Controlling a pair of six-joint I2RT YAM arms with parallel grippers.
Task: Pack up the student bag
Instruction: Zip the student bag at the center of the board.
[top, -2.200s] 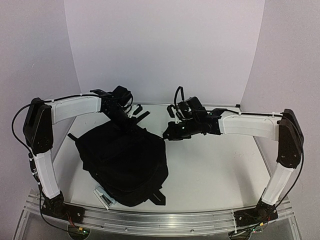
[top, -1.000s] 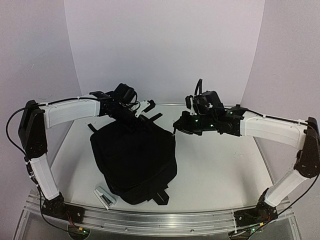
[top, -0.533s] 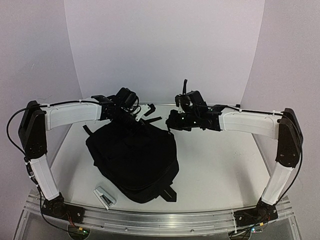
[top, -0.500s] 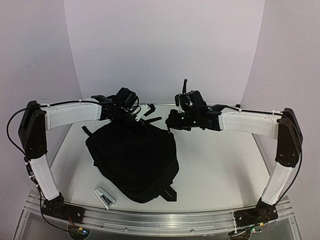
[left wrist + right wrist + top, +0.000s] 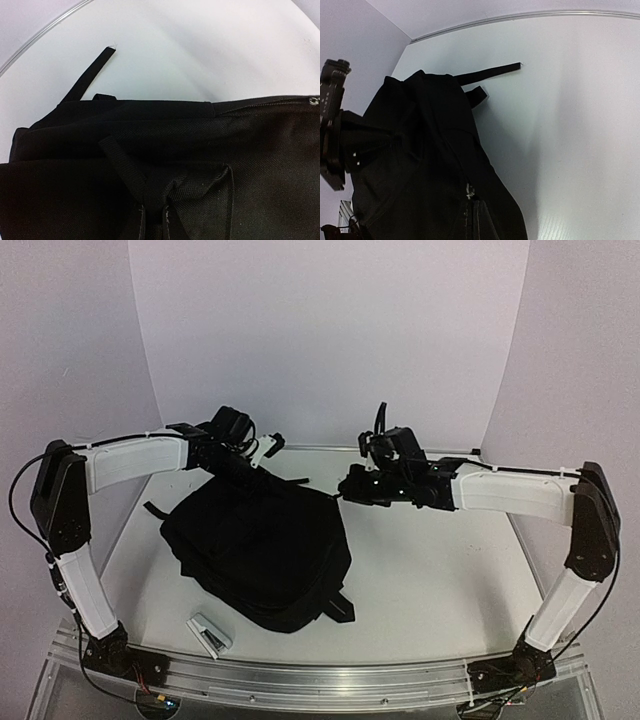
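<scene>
The student bag (image 5: 255, 550), a large black backpack, lies left of the table's middle. My left gripper (image 5: 252, 464) is at its far top edge. In the left wrist view the bag (image 5: 240, 150) fills the lower part of the frame, and the gripper (image 5: 154, 221) is shut on a fold of black webbing at the bag's top. My right gripper (image 5: 343, 491) is at the bag's top right corner. In the right wrist view (image 5: 479, 214) it is shut on the bag (image 5: 420, 165) at a small metal zipper pull (image 5: 469, 190). The bag's inside is hidden.
A small grey-white flat item (image 5: 209, 634) lies by the front edge, next to the bag's lower left. A loose black strap (image 5: 487, 73) trails from the bag toward the back wall. The white table (image 5: 450, 560) extends right of the bag.
The bag has shifted left and toward the back. My left gripper moved left with it, my right gripper moved slightly right. Both stay closed on the bag.
</scene>
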